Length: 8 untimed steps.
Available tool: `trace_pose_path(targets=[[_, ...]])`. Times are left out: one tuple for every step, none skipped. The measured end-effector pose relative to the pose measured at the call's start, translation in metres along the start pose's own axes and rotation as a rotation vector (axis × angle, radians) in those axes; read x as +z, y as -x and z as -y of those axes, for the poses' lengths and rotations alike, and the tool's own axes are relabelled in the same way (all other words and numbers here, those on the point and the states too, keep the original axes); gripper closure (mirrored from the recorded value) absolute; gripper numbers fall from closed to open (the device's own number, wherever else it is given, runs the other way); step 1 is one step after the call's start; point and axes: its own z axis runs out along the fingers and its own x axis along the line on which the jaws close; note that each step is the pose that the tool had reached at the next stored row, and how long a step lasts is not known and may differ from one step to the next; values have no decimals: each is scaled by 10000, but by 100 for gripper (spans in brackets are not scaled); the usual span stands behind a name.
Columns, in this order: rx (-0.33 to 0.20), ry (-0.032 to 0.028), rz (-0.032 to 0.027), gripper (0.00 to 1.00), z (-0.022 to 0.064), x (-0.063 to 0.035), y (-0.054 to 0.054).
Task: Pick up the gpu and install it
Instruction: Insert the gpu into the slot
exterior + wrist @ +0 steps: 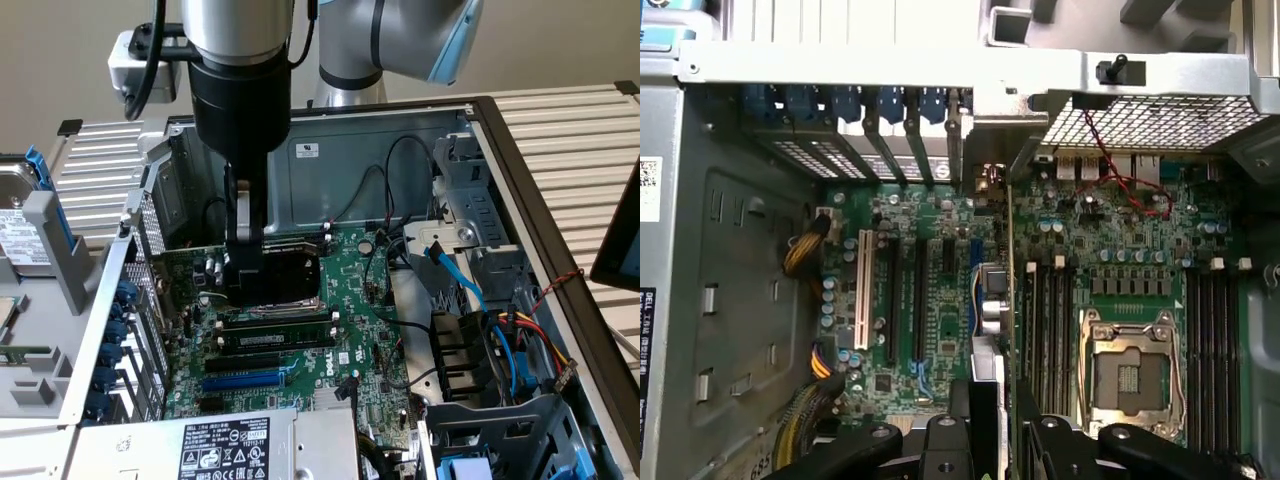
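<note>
Item one, grip. My gripper (240, 282) hangs from the one arm (240, 40) inside the one open case (400, 150). The jaws are clamped on the gpu (292, 275). In the wrist view the card (992, 312) runs edge-on between my two fingers (940, 445), one on each face.

Item two, the gpu. There is one card. It stands upright with its black shroud facing the exterior camera. It is over the middle of the one green board (365, 330), held up clear of it. Its lower edge does not touch the board.

Item three, surroundings, read on the exterior view from the gpu:
- At 6 o'clock, two long dark slots (275, 343) lie just beside it.
- Further along the same line is one blue slot (245, 381).
- Beyond that, also at 6 o'clock, is one power supply (225, 445) with a black label.
- At 3 o'clock is one blue cable (462, 282), well apart.
- At 9 o'clock, outside the case, is one hard drive (15, 225).

Item four, wrist view. On one side of the card lies one white slot (862, 290), well apart from it. On the other side sits one CPU socket (1130, 375) in its metal frame. Five blue tabs (845, 102) line the case wall beyond the board.
</note>
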Motion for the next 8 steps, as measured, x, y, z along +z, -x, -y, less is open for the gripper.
trace_pose_path(targets=[[1,-4,0,73,-28,20,5],[3,-7,0,73,-53,40,12],[11,-8,0,73,-57,57,21],[24,-7,-1,73,-56,76,31],[35,-7,0,73,-54,93,41],[43,-8,2,73,-53,112,55],[51,-8,2,73,-53,127,68],[57,-9,4,73,-55,139,74]])
